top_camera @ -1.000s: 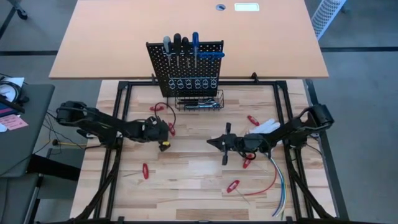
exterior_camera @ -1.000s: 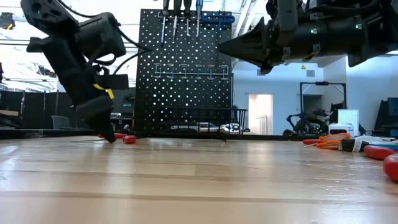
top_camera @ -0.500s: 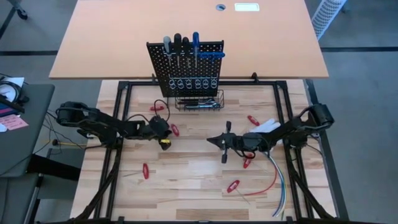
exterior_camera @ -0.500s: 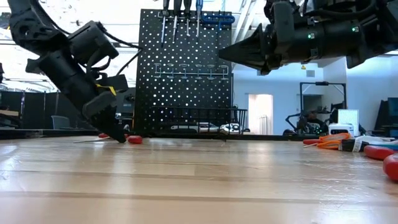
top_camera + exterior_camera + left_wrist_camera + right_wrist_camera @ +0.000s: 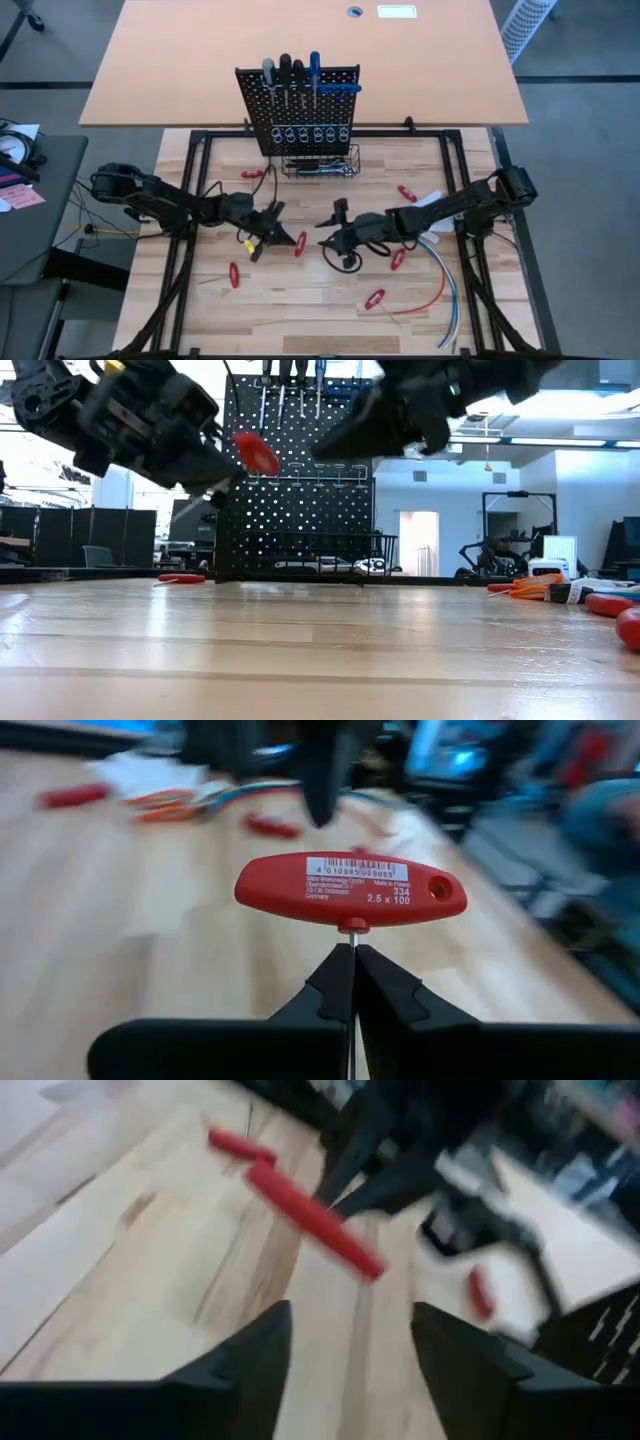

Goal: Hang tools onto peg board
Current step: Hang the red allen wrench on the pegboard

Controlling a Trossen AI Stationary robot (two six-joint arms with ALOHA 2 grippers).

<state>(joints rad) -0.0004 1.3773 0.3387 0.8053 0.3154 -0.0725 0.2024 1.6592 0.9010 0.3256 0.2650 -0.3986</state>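
Your left claw (image 5: pixel 283 232) pinches a red T-handle hex key (image 5: pixel 299 243) in front of the peg board (image 5: pixel 298 108); right claw (image 5: pixel 333 224) gapes empty alongside. Four screwdrivers hung; several red tools on counter (image 5: pixel 300 290) remain.

**Red, black and pale wood: the colours on the table**

The red plastic T-handle hex key (image 5: pixel 350 890) carries a white label printed with a black barcode and lettering, above a thin silver shaft. The left gripper (image 5: pixel 352 982) pinching that shaft is matte black, and the right gripper (image 5: pixel 350 1355) shows the same black fingers. The pale wooden plank tabletop (image 5: pixel 300 290) is light tan with darker streaks of grain. The black perforated metal peg board (image 5: pixel 297 110) is dotted with an even grid of small holes and bears a blue rail (image 5: pixel 340 88). More small red-handled tools (image 5: pixel 375 298) lie scattered on the planks, beside a bundle of red, blue and white cables (image 5: pixel 445 285).
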